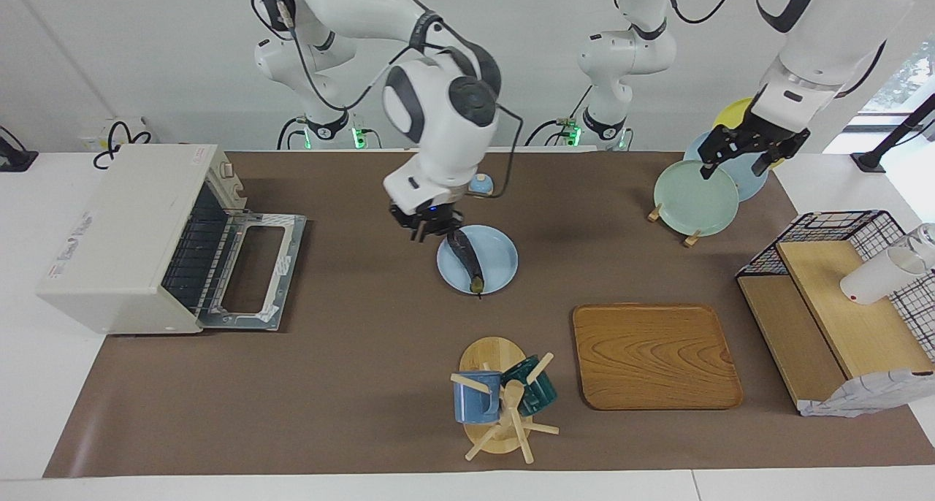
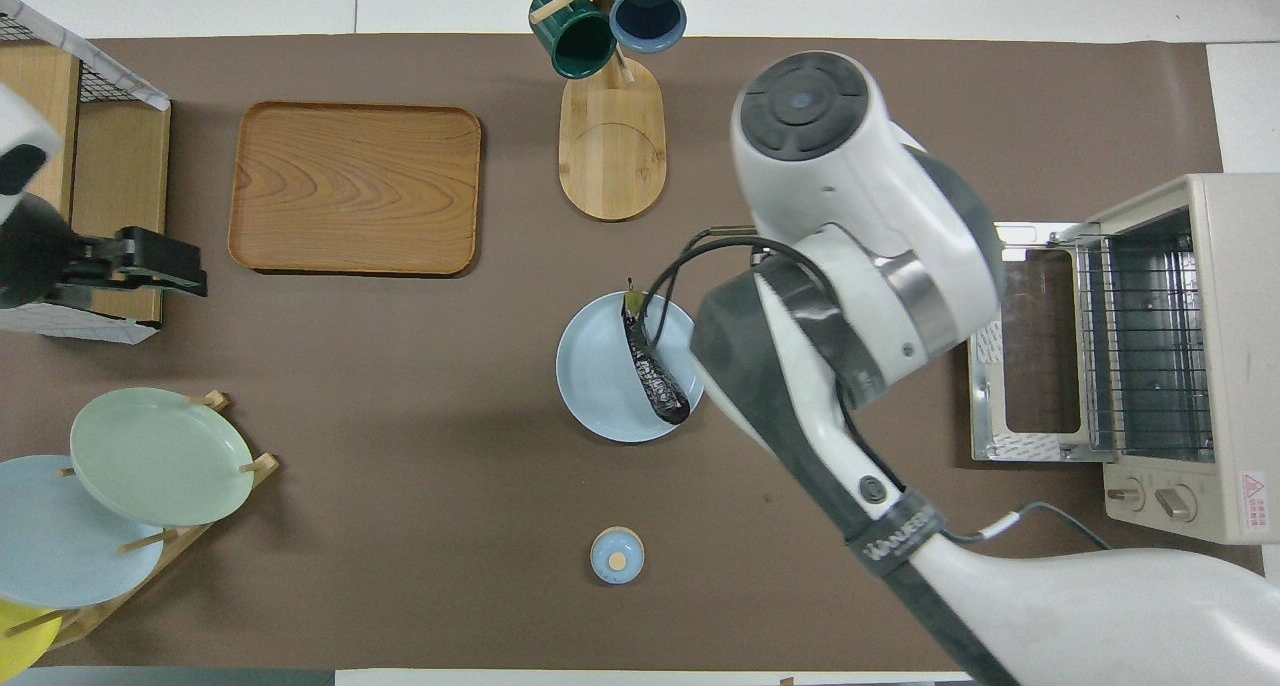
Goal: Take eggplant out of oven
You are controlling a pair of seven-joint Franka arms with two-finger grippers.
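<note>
Eggplant (image 1: 467,261) on blue plate (image 1: 500,264) — oven (image 1: 124,238) door open

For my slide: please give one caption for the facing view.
Eggplant lies on the blue plate; oven door open.

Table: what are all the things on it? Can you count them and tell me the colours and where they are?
oven: 1, off-white, door open, right arm's end of the table
eggplant: 1, dark purple, lying on the blue plate
blue plate: 1, light blue, mid-table
tray: 1, wooden, farther from the robots than the blue plate
mugs: 2, blue and dark green, hung on the wooden stand beside the tray
small lid: 1, blue, nearer the robots than the blue plate
racked plates: 3, green, light blue, yellow, toward the left arm's end
wire shelf: 1, black wire and wood, left arm's end
white cup: 1, on the wire shelf
right gripper: shut, above the table, between the blue plate and the oven
left gripper: open, near the wire shelf
</note>
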